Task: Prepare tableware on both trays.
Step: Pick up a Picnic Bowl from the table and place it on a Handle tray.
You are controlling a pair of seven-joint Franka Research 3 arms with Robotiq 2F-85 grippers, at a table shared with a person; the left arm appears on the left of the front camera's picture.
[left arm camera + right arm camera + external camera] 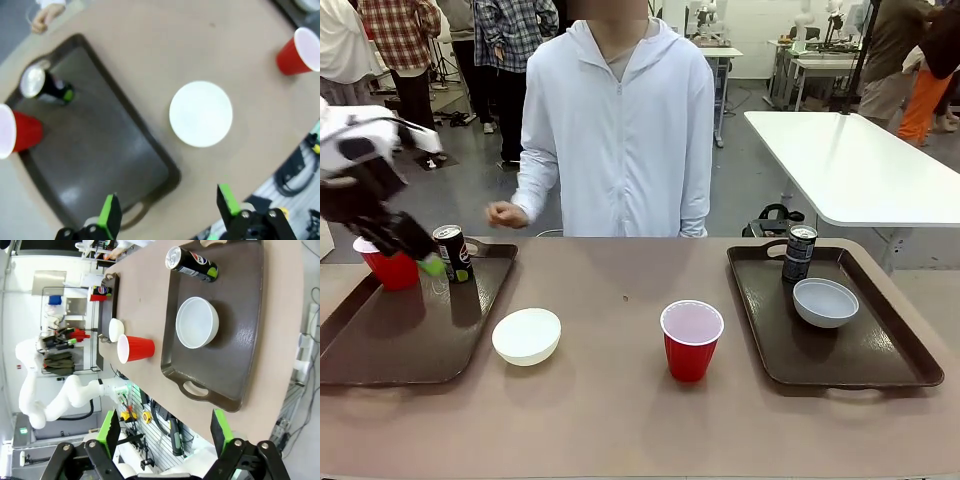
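Note:
The left tray [400, 335] carries a red cup [392, 268] and a dark can [452, 253] at its far end. My left gripper [425, 260] hovers open above that tray [100, 150] and holds nothing; its wrist view looks down on the can [45, 85] and the cup [15, 132]. On the bare table sit a cream-white bowl [526, 335] and a second red cup [691, 340]. The right tray [850, 350] holds a can [799, 252] and a grey-blue bowl [825, 302]. My right gripper [165, 427] is open and empty, raised off to the side of that tray [250, 315].
A person in a white hooded jacket stands at the far side, one hand [503, 214] near the left tray's far corner. The two trays lie at the table's left and right ends, with the loose bowl and cup between them.

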